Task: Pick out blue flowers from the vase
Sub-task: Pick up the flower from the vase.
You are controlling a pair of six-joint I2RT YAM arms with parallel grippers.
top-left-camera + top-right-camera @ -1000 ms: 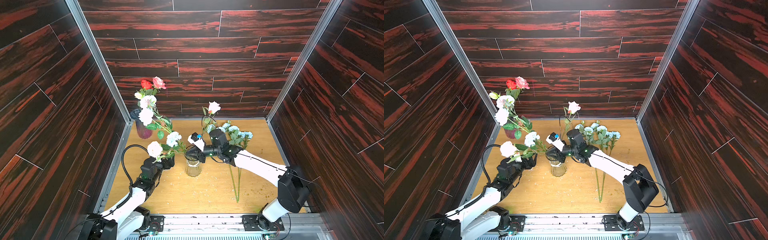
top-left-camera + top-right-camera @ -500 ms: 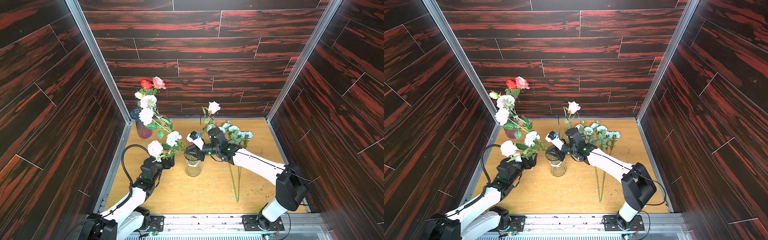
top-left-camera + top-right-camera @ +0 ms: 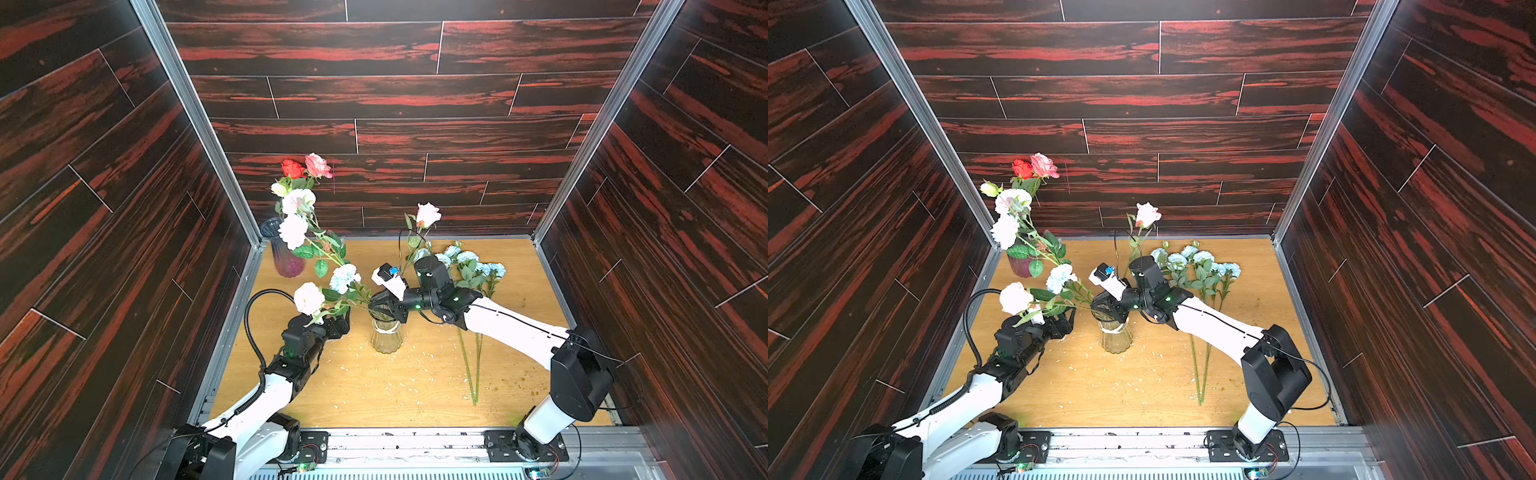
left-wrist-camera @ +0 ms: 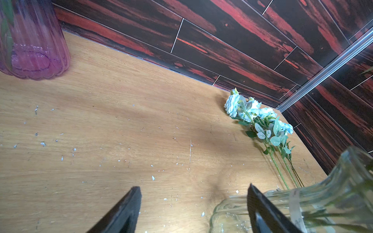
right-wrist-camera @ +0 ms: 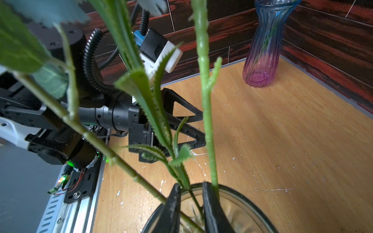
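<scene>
Right pincer (image 3: 375,306) nudged further over the vase (image 3: 386,338).

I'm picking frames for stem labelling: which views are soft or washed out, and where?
Right wrist view: the nearest leaf is badly out of focus, the purple vase fairly crisp. Left wrist view: the clear glass vase is soft, the blue flowers sharp. Both top views: the white blooms are washed out, petal detail lost.

Two vases: one clear vase (image 3: 386,338), one purple vase (image 3: 286,264). Three stems (image 5: 207,121) in the clear one. One red rose (image 3: 292,168), one pink rose (image 3: 318,164). One bunch of blue flowers (image 3: 469,262). Two hands: left hand (image 4: 193,186), right hand (image 5: 190,184).
</scene>
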